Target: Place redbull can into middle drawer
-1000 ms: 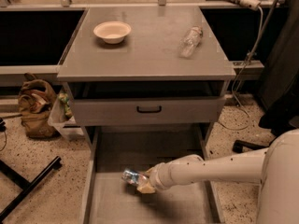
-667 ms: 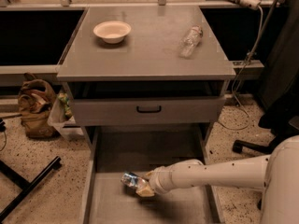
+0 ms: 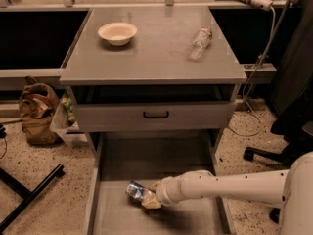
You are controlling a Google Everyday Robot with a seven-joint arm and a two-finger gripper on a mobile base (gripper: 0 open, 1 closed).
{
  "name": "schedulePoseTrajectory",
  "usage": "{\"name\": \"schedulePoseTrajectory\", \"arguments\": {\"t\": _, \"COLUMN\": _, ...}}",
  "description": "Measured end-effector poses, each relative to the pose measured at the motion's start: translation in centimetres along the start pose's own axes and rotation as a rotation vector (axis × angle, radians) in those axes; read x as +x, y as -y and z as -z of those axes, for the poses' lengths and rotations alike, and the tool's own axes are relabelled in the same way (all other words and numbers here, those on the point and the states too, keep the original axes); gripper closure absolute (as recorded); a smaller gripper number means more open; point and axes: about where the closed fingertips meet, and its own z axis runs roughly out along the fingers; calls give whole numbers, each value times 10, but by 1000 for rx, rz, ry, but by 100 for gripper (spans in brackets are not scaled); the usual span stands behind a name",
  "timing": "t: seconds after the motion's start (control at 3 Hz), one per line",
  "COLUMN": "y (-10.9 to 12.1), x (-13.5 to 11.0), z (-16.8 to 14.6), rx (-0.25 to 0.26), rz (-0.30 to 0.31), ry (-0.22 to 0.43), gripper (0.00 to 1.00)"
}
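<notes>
The redbull can (image 3: 136, 191), silver and blue, lies on its side low over the floor of the open middle drawer (image 3: 161, 163), near its front left. My gripper (image 3: 149, 198) is at the end of the white arm reaching in from the right, and its fingers are opening around the can's right end. I cannot tell whether the can rests on the floor or hangs just above it.
A white bowl (image 3: 117, 33) and a clear plastic bottle (image 3: 199, 43) sit on the cabinet top (image 3: 154, 53). A closed drawer front with a black handle (image 3: 156, 115) is above the open drawer. A brown bag (image 3: 35, 111) and a black stand leg (image 3: 29, 195) are at the left.
The arm has shifted slightly down, carrying the can lower and further left in the drawer. Nothing else moved.
</notes>
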Motion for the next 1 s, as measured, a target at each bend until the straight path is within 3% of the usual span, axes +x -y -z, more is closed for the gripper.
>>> {"name": "schedulePoseTrajectory", "arguments": {"t": 1.0, "y": 0, "x": 0, "z": 0, "rx": 0, "rz": 0, "ry": 0, "gripper": 10}}
